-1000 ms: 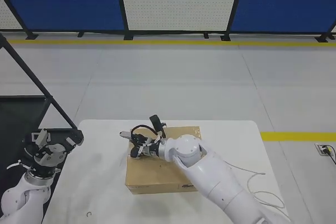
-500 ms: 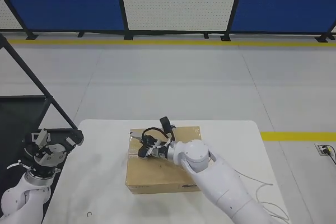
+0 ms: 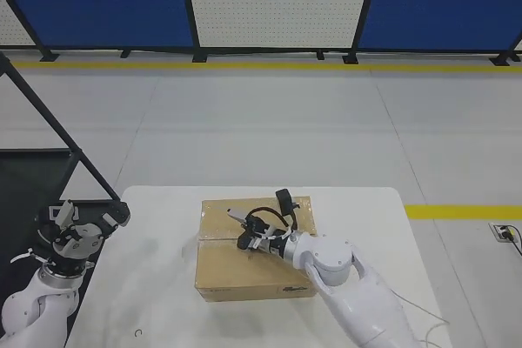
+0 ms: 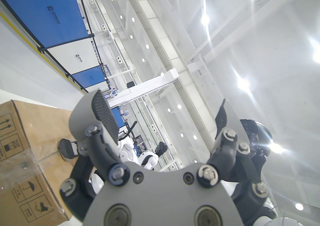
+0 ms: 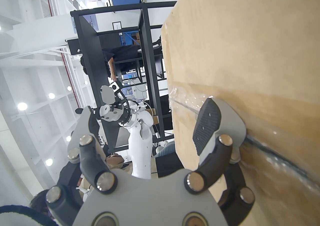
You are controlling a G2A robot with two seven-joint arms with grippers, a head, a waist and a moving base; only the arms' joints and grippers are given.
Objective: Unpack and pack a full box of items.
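A closed cardboard box (image 3: 252,271) with a taped seam across its top stands in the middle of the white table (image 3: 157,278). My right gripper (image 3: 257,209) lies low over the box top near the seam, open and holding nothing. In the right wrist view one finger (image 5: 207,116) of the right gripper (image 5: 147,121) rests against the box (image 5: 250,36) at the clear tape. My left gripper (image 3: 70,228) hangs off the table's left edge, pointing upward. The left gripper (image 4: 162,104) is open and empty, with the box (image 4: 22,136) off to its side.
A black metal frame (image 3: 43,113) stands left of the table beside the left arm. A small dark ring (image 3: 137,332) lies near the table's front left. Bare tabletop lies left and right of the box.
My right gripper has slid rightward along the box's top seam, from the left edge to near the middle. The left arm has kept still.
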